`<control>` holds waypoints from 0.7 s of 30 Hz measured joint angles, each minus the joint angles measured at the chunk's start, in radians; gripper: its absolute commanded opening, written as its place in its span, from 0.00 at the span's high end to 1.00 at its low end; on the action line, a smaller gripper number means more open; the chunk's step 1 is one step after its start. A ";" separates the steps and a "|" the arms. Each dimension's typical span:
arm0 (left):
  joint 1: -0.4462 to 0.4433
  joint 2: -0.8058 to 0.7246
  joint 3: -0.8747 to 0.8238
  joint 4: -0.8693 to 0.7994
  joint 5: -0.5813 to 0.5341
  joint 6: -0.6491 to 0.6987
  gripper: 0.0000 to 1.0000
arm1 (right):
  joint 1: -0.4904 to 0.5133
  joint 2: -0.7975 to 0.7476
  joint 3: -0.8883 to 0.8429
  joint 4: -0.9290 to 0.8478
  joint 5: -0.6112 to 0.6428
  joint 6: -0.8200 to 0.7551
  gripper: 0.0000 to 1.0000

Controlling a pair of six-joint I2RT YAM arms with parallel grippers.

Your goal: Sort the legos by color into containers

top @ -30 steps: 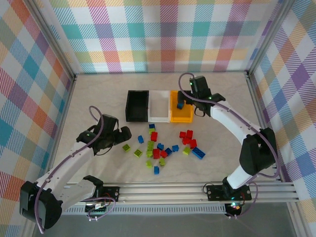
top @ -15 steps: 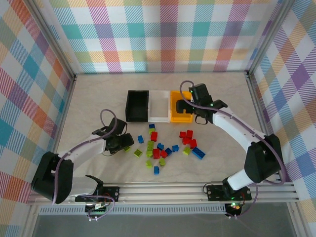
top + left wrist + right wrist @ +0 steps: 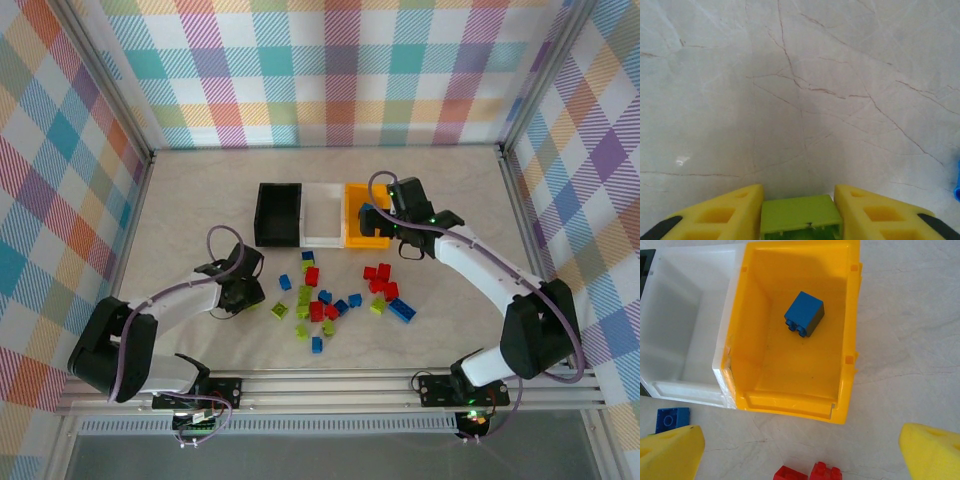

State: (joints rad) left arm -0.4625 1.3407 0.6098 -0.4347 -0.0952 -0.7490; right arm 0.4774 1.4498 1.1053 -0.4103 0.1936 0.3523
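Observation:
My left gripper (image 3: pixel 250 294) sits low on the table at the left edge of the scattered legos (image 3: pixel 322 304), shut on a lime green lego (image 3: pixel 799 214) that fills the gap between its yellow fingers (image 3: pixel 722 215). The black bin (image 3: pixel 262 216), white bin (image 3: pixel 322 238) and orange-yellow bin (image 3: pixel 366 239) stand side by side behind the pile. Over the front part of the orange-yellow bin (image 3: pixel 795 407) my right gripper (image 3: pixel 800 455) hangs wide open and holds nothing. One blue lego (image 3: pixel 804 314) lies inside that bin. The white bin (image 3: pixel 685 390) looks empty.
Red, blue and lime green legos lie loose in the middle of the table, with a red cluster (image 3: pixel 380 278) and a long blue brick (image 3: pixel 402 310) toward the right. Red legos (image 3: pixel 807 473) and a blue one (image 3: pixel 671 419) lie near my right gripper. Checked walls enclose the table.
My left gripper has come down to the table at the left of the pile and closed on the lime green lego. My right gripper has drawn back slightly over the orange-yellow bin.

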 measured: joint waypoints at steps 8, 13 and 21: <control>-0.002 -0.044 -0.009 -0.011 0.028 -0.011 0.69 | 0.000 -0.001 0.000 0.002 0.000 0.006 0.00; 0.020 -0.061 0.087 -0.074 0.040 0.006 0.71 | 0.000 -0.005 -0.007 0.003 -0.003 0.009 0.00; 0.067 0.130 0.510 -0.089 -0.021 0.088 0.70 | 0.000 -0.033 -0.072 0.001 -0.020 0.034 0.00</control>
State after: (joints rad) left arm -0.3954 1.4704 1.1202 -0.5240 -0.1162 -0.6613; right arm 0.4770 1.4166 1.0336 -0.4091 0.1738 0.3866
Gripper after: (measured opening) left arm 0.322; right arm 0.996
